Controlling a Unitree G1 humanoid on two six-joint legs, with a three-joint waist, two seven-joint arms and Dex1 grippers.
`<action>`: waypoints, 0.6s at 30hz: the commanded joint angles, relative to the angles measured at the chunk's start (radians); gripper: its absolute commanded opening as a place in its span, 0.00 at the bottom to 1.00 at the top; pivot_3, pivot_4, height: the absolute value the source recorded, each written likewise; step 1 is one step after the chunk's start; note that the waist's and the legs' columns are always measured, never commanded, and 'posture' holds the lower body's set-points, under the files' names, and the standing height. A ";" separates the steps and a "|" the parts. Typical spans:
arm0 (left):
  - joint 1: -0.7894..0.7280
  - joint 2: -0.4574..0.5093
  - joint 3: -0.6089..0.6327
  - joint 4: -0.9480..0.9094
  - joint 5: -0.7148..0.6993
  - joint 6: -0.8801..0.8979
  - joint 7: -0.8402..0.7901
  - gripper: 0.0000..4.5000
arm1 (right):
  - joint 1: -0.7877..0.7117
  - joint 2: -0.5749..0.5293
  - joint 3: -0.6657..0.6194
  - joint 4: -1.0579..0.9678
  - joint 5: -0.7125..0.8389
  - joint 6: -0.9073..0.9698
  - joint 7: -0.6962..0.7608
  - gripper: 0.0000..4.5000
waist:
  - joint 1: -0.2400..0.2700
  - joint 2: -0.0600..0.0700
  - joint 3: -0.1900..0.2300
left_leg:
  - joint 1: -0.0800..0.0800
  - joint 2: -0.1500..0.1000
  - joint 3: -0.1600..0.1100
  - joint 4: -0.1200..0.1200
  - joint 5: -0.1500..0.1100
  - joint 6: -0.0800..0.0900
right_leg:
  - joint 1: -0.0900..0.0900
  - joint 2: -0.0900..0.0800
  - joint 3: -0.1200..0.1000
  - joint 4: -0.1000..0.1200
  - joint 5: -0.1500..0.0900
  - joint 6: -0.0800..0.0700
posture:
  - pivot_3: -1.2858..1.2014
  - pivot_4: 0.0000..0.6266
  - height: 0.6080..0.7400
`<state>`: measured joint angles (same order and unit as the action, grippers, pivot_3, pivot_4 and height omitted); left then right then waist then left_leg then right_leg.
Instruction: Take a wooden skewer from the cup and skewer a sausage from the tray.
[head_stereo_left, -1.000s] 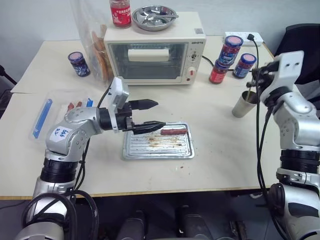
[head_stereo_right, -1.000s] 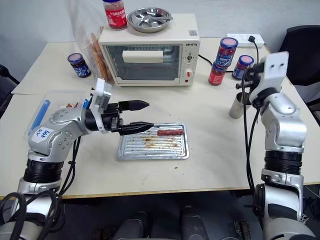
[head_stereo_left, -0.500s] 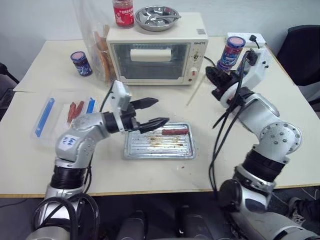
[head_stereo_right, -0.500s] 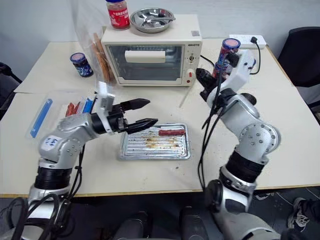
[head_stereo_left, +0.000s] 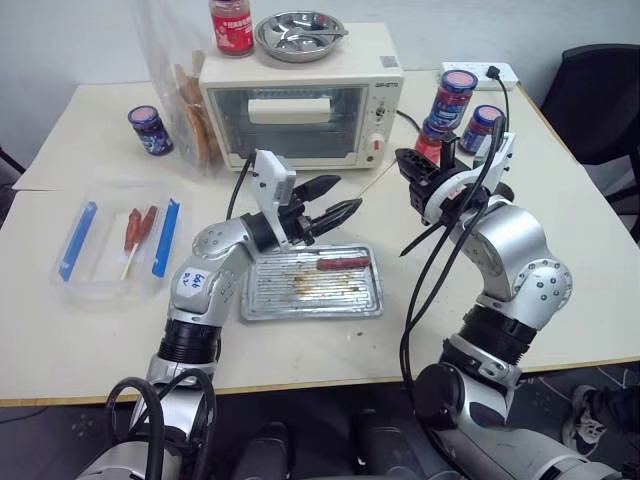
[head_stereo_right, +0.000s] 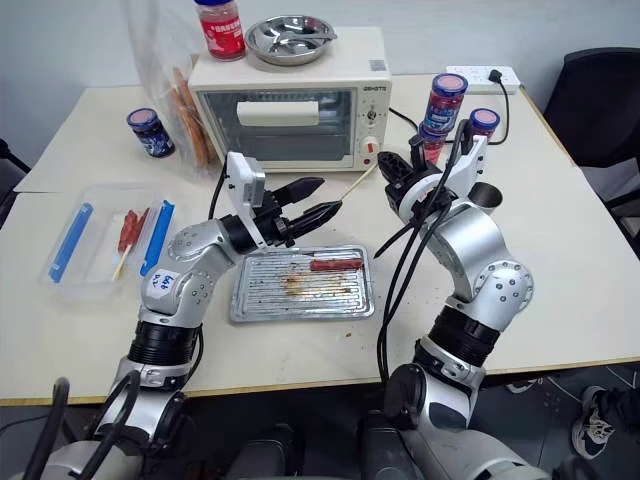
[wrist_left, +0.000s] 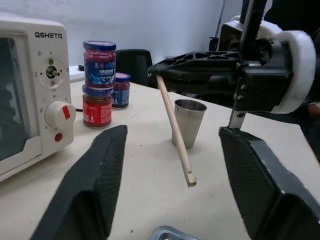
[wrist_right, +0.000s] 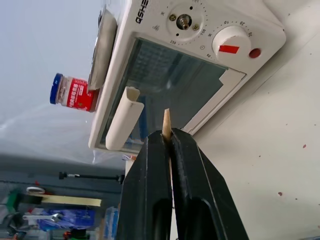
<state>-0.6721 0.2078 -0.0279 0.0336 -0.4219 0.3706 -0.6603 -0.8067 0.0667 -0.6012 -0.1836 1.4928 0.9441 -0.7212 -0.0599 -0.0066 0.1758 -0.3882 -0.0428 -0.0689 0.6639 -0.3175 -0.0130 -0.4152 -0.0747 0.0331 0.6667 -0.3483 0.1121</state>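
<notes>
1. Sausages on sticks lie in a clear plastic tray (head_stereo_left: 100, 240) at the far left of the table (head_stereo_left: 560, 300), apart from the work and seemingly set aside.
2. Left gripper (head_stereo_left: 335, 200) hangs over the far edge of the tray (head_stereo_left: 310, 290), pointing toward the right arm; its fingers (wrist_left: 90, 200) are spread with nothing between them, probably so it can receive or steady the skewer.
3. Left arm reaches forward from the shoulder with its forearm slanting inward and slightly up, the wrist by the tray's far-left corner.
4. Sausage (head_stereo_left: 343, 263) lies loose on the tray's ridged floor, near the far edge, just below the left fingertips and within easy reach of both arms.
5. Skewer (head_stereo_right: 357, 183) is out of the cup and clamped in the right gripper (head_stereo_right: 398, 180), whose fingers are closed tight on it; its free length slants down toward the tray, ending above the table short of the sausage.
6. Right arm is bent inward with its gripper lying roughly level in front of the toaster oven (head_stereo_left: 300, 95), aimed across at the left gripper.
7. Cup (wrist_left: 190, 120) stands upright on the table behind the right arm, near the jars (head_stereo_left: 455, 95).
</notes>
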 joint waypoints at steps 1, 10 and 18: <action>-0.023 -0.035 -0.021 -0.024 0.016 -0.026 0.024 0.62 | 0.003 -0.020 0.051 -0.005 0.069 -0.064 -0.015 0.00 | 0.000 0.000 0.000 | 0.000 0.000 0.000 0.000 0.000 0.000 | 0.000 0.000 0.000 0.000 0.000 0.000 | 0.52 0.24 1.00; -0.027 -0.085 -0.019 0.002 0.055 -0.061 0.091 0.62 | 0.025 -0.073 0.139 -0.001 0.137 -0.165 -0.028 0.00 | 0.003 0.000 0.000 | 0.000 0.000 0.000 0.000 0.000 0.000 | 0.000 0.000 0.000 0.000 0.000 0.000 | 0.52 0.24 1.00; -0.020 -0.097 -0.008 -0.002 0.054 -0.067 0.117 0.48 | 0.040 -0.119 0.190 0.002 0.168 -0.221 -0.020 0.00 | 0.004 0.000 0.000 | 0.000 0.000 0.000 0.000 0.000 0.000 | 0.000 0.000 0.000 -0.001 0.000 0.000 | 0.52 0.24 1.00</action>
<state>-0.6795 0.1160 -0.0447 0.0553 -0.3666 0.3227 -0.5459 -0.7619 -0.0364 -0.4276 -0.1564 1.6319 0.7399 -0.7519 -0.0557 -0.0066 0.1758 -0.3885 -0.0428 -0.0688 0.6642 -0.3175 -0.0128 -0.4149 -0.0748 0.0334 0.6661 -0.3483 0.1121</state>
